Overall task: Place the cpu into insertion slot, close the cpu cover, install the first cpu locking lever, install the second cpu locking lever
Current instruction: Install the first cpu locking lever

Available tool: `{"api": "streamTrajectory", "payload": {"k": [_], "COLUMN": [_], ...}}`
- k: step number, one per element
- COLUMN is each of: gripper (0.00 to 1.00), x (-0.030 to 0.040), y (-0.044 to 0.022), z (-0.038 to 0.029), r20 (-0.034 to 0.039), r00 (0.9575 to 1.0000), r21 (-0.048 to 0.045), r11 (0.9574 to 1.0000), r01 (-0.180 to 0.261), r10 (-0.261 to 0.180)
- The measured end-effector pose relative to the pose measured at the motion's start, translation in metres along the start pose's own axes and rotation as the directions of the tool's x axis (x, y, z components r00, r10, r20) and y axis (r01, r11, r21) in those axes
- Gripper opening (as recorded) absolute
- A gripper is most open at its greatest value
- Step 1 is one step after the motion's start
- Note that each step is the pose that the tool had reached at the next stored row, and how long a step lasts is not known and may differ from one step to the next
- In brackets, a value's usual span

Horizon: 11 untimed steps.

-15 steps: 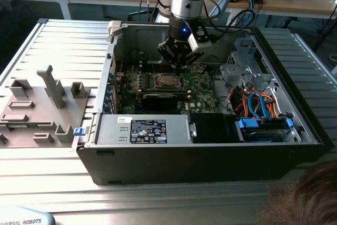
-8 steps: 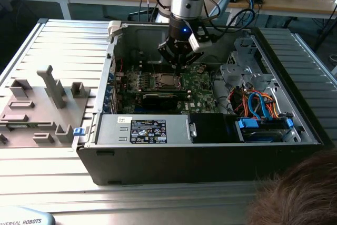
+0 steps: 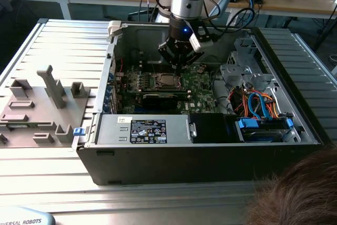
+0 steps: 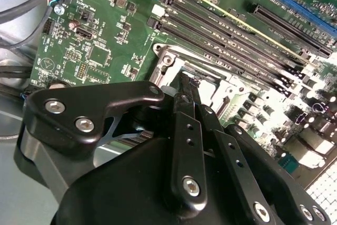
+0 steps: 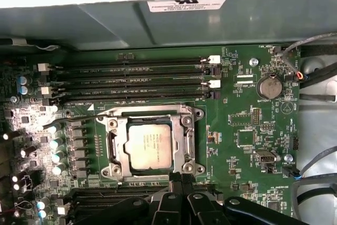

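In the first wrist view the cpu (image 5: 150, 146), a dull silver square, lies in the insertion slot (image 5: 196, 113). The cpu cover (image 5: 117, 150), a silver frame, lies flat around it. A thin dark locking lever (image 5: 68, 121) sticks out sideways from one corner of the socket. My gripper (image 5: 181, 182) has its black fingers pressed together, their tips at the socket's edge. In the second wrist view the gripper (image 4: 188, 85) touches the silver socket frame (image 4: 174, 59). In the exterior view the gripper (image 3: 179, 69) hangs inside the open computer case, just above the cpu (image 3: 167, 81).
Long memory slots (image 5: 131, 80) run beside the socket, with a coin battery (image 5: 270, 85) nearby. A long black card (image 3: 160, 97), a power supply (image 3: 142, 130) and a drive cage with cables (image 3: 258, 104) crowd the case. A grey fixture (image 3: 47, 104) sits at the exterior view's left. A person's hair (image 3: 300, 193) shows in front.
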<state>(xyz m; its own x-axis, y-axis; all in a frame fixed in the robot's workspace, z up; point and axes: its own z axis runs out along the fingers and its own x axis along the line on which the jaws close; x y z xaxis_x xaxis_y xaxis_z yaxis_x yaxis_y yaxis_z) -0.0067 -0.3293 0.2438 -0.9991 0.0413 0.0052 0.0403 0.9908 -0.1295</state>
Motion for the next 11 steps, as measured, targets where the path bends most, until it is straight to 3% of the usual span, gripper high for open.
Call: {"api": "streamTrajectory", "payload": {"k": [11], "gripper": [0.11], "x": [0.0000], "y": [0.0000], "z": [0.0001], "r20": [0.0046], "r00": [0.9994], "r21": [0.0114], "r11": [0.9994], "r01": [0.034], "r10": [-0.034]}}
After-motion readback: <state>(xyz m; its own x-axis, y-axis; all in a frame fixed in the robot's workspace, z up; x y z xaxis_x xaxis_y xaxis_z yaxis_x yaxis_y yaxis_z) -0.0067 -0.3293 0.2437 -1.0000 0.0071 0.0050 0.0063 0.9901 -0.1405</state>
